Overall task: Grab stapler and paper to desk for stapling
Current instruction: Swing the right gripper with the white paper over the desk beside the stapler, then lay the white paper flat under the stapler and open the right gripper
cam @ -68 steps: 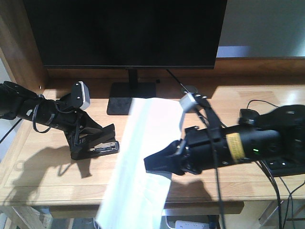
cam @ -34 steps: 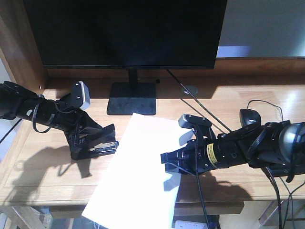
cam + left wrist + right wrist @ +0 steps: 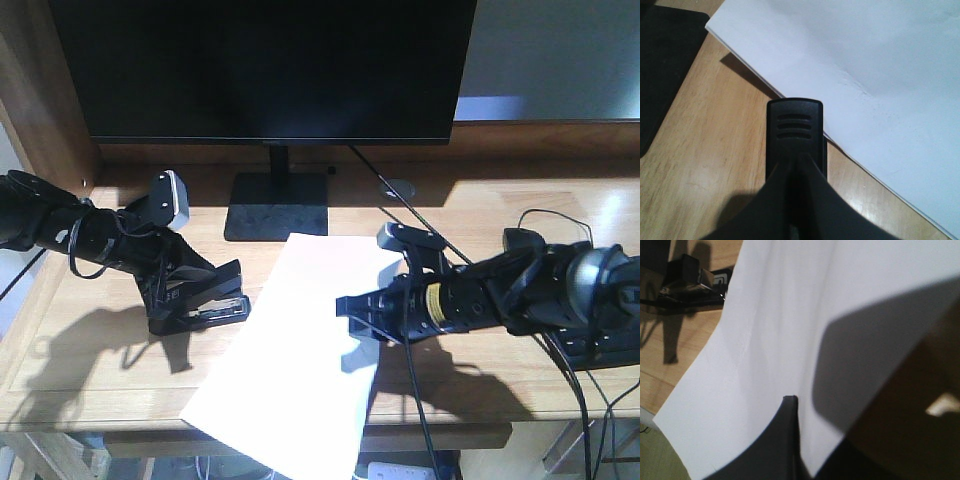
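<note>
The black stapler (image 3: 205,303) rests on the light-wood desk (image 3: 90,350), left of the paper. My left gripper (image 3: 185,295) is shut on it. In the left wrist view, the stapler (image 3: 795,125) pokes out ahead of the closed fingers (image 3: 775,190), its tip close to the edge of the paper (image 3: 865,75). The white paper (image 3: 295,350) lies slanted across the desk, its near end hanging over the front edge. My right gripper (image 3: 350,312) is shut on the sheet's right edge. The right wrist view has one finger (image 3: 787,412) on top of the paper (image 3: 780,325); the stapler (image 3: 695,282) shows at top left.
A black monitor (image 3: 270,70) stands at the back on a dark square base (image 3: 277,207). A black mouse (image 3: 520,245) and loose cables (image 3: 560,215) lie at the right, behind my right arm. A raised wooden side (image 3: 40,110) bounds the desk on the left.
My right gripper has come down and turned, and the paper it held up has settled nearly flat on the desk. The left gripper and the stapler have not moved.
</note>
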